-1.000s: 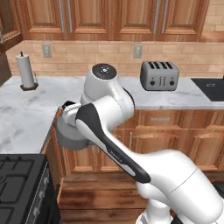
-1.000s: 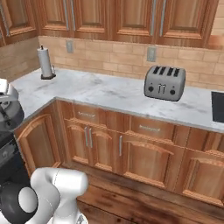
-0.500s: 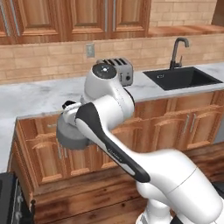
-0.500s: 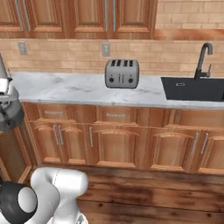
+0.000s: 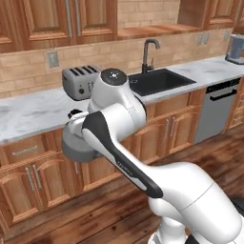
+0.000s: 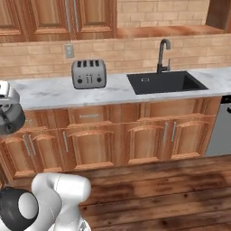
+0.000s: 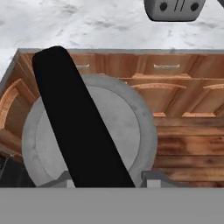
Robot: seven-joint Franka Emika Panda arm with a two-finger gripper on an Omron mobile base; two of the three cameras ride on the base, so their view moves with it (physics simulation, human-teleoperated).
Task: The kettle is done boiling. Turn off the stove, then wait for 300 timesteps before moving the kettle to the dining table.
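Presently, in the left base view, you have the kettle (image 5: 76, 145) hanging in the air beside the arm, in front of the wooden cabinet doors and clear of the marble surface (image 5: 33, 114) behind it; I judge it is being carried low and close to the robot's body so that it rides steadily while the base travels toward the dining table. A toaster (image 5: 80, 82) stands on that surface, with a sink (image 5: 162, 81) and its faucet (image 5: 148, 52) further along, and a dishwasher front (image 5: 217, 112) beyond. In the right base view, you will find the kettle (image 6: 10, 119) at the far left edge, only partly in frame, again suspended before the cabinets and below the level of the surface (image 6: 58, 92); the toaster (image 6: 89, 74) and the sink (image 6: 164, 82) sit along the surface well apart from it. In the hand view, you look straight down on the kettle (image 7: 140, 127), its dark arched handle (image 7: 78, 127) running diagonally across the grey domed lid, with cabinet fronts and wooden floor (image 7: 188, 157) beneath, which confirms it rests on nothing. The pincer (image 7: 107, 180) is narrowed onto that handle, its two tips showing either side of the handle's near end, so it is pinching the kettle by the handle; that hold lets the body hang upright beneath the hand.
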